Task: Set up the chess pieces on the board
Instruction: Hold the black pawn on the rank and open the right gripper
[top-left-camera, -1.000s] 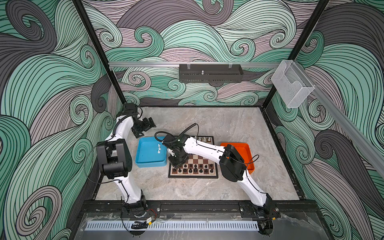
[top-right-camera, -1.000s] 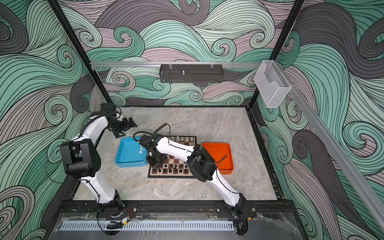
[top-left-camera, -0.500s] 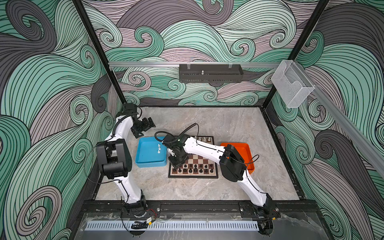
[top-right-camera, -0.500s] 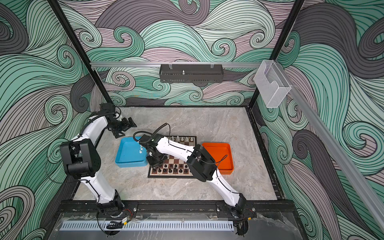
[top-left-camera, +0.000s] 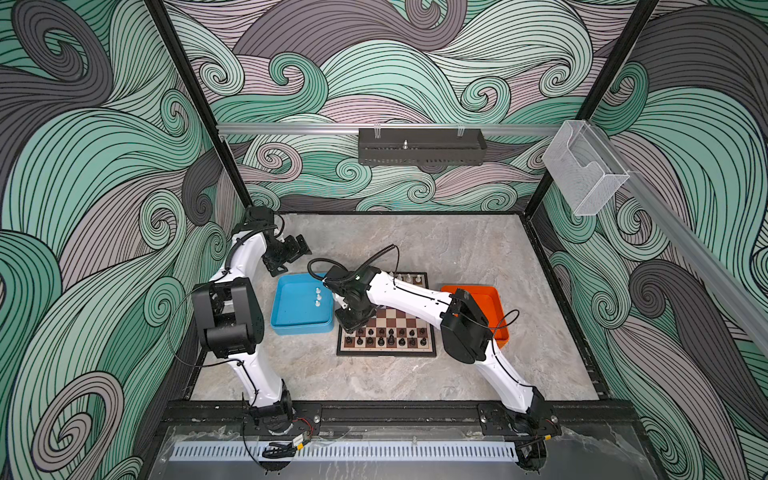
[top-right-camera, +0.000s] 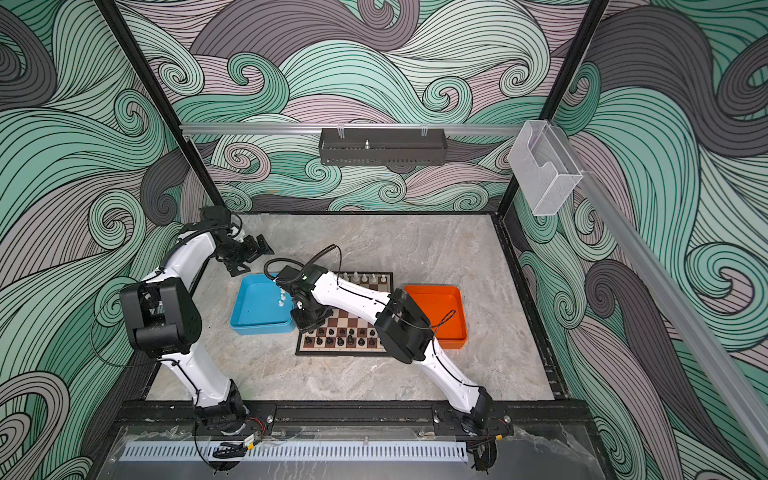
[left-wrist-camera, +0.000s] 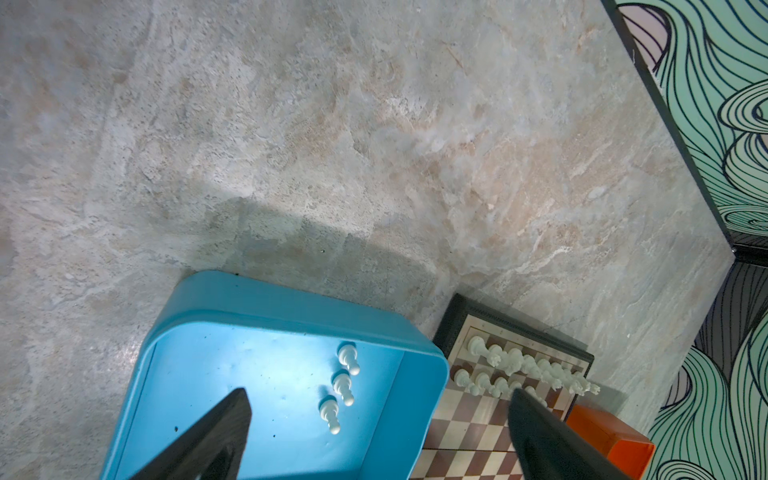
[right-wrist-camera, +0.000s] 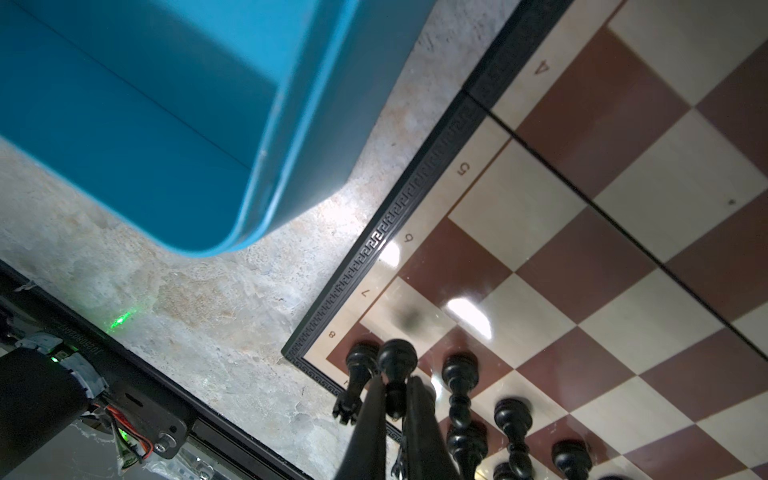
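The bench (left-wrist-camera: 374, 124) looks like stone: mottled grey and beige, matt, faintly pitted. The board (right-wrist-camera: 582, 249) is glossy, and its brown and cream squares throw back bright glints. Its black frame (right-wrist-camera: 399, 208) is duller, embossed with a key pattern. The black pawn (right-wrist-camera: 397, 357) and the other black chess pieces (right-wrist-camera: 459, 370) are smooth, shiny plastic. The white chess pieces (left-wrist-camera: 347, 359) look like smooth plastic too, with a softer sheen. The blue tray (left-wrist-camera: 291, 303) is smooth moulded plastic, semi-matt — the orange tray (top-left-camera: 482, 288) looks alike. The rail (top-left-camera: 706, 266) is pale, dull metal; the box (top-left-camera: 582, 174) is pale metal mesh.
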